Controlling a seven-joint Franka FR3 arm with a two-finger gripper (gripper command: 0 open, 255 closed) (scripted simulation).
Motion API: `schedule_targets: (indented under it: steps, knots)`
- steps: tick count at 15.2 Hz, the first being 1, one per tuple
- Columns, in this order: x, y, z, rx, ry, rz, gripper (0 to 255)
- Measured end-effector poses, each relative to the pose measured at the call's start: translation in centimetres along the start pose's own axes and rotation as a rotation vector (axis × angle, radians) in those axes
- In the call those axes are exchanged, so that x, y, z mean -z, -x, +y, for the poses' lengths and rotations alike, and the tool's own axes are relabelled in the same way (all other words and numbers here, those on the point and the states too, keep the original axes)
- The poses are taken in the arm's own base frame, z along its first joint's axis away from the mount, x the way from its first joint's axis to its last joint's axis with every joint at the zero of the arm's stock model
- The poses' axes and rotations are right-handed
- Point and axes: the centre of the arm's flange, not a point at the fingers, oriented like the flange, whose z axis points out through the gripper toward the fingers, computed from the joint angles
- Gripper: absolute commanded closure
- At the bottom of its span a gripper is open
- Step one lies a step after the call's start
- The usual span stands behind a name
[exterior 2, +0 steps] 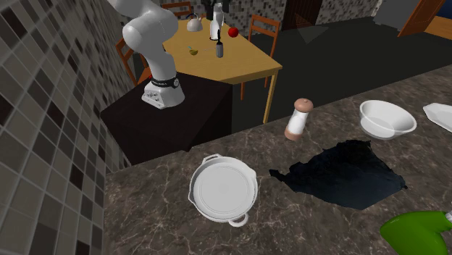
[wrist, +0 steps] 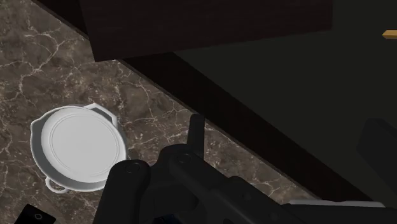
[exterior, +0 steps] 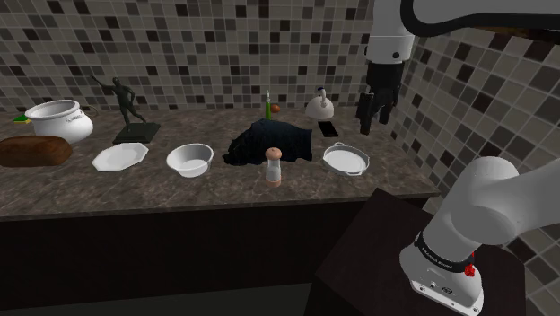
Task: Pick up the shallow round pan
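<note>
Shallow round pan [exterior: 345, 160], white, two-handled, on countertop [exterior: 233, 184], well below pincer [exterior: 372, 124], offset to one side. Approach step: hovering high, fingers spread wide, empty. Next: align over rim, descend, close.

A home kitchen: a mosaic-tiled wall [exterior: 197, 54] backs the dark marble countertop [exterior: 135, 190] below the gripper [exterior: 374, 121]. A kettle [exterior: 320, 107] stands just beside the gripper; a bowl [exterior: 190, 159], a plate [exterior: 119, 157] and a shaker [exterior: 273, 167] sit farther from it. A wooden dining table [exterior 2: 239, 56] with chairs [exterior 2: 262, 29] stands well away.
</note>
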Motion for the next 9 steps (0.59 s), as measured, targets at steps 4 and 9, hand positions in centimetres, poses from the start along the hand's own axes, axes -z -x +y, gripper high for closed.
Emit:
schedule_targets:
  steps: [4,9]
  knots:
    - [-2.0,-1.3,1.0,0.003,0.011,0.005,0]
    - [-6.7,-4.6,3.6,0.012,0.039,0.019,0]
